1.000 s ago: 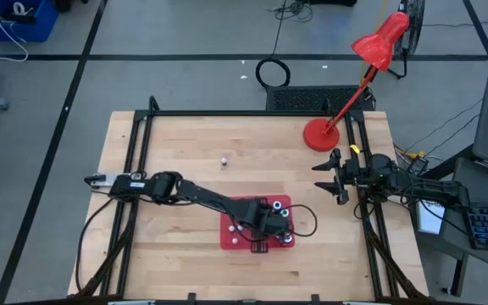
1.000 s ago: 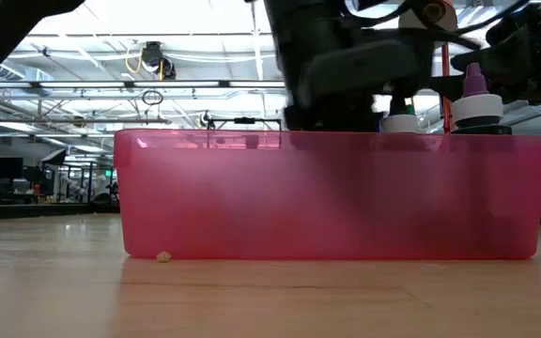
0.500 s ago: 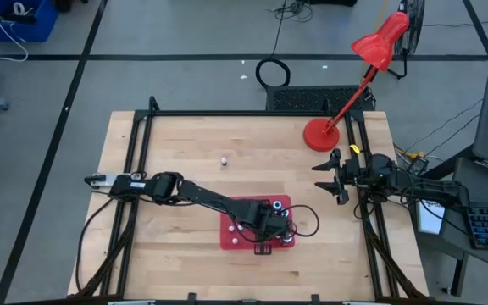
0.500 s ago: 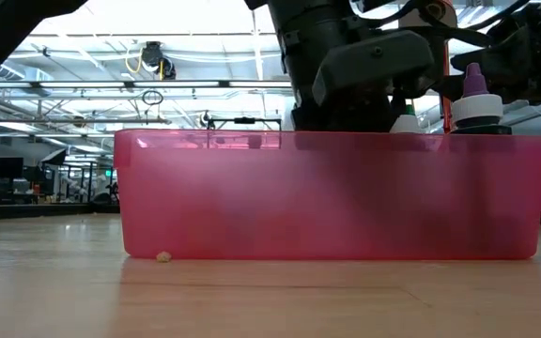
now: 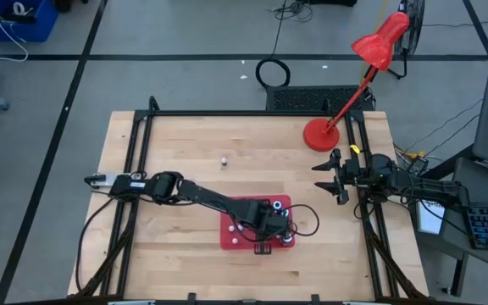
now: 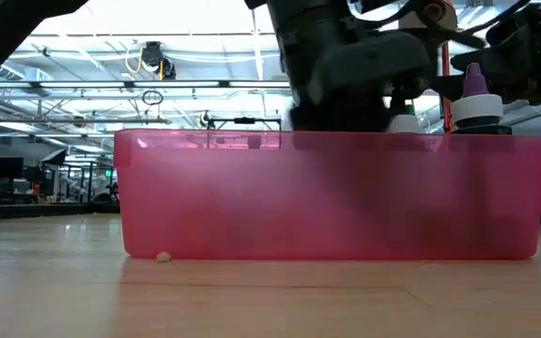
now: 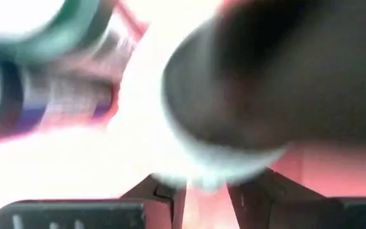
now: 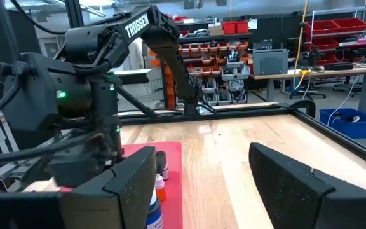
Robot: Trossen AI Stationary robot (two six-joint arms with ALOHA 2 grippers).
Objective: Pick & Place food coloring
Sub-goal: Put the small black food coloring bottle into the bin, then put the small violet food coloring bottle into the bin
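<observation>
My left gripper (image 5: 275, 224) reaches low into the red tray (image 5: 227, 241), which shows as a pink wall (image 6: 327, 197) in the low view. It is part open at a dark-bodied food coloring bottle (image 7: 234, 108). Several other bottles stand in the tray as white dots, one of them (image 5: 235, 227) beside the arm. A purple-tipped bottle (image 6: 475, 94) and a green-collared one (image 6: 402, 120) rise above the wall. One small bottle (image 5: 224, 159) stands alone on the wood. My right gripper (image 5: 327, 176) waits open at the table's right edge. My left gripper has the dark bottle's pale end (image 7: 215, 175) between its two fingers (image 7: 164, 194), coming from above into the tray. The view is blurred, so the exact part and whether the bottle stands on the tray floor do not show.
A red desk lamp's base (image 5: 318, 134) stands at the far right corner, and its arm leans out past the table. A black frame (image 5: 142, 169) runs round the table. Bare wood lies left of and in front of the tray. A crumb (image 6: 163, 255) sits by the tray's near wall.
My left gripper has swayed a little toward the table's right while staying low over the tray. The bottles in the tray and the one on the wood have kept their places.
</observation>
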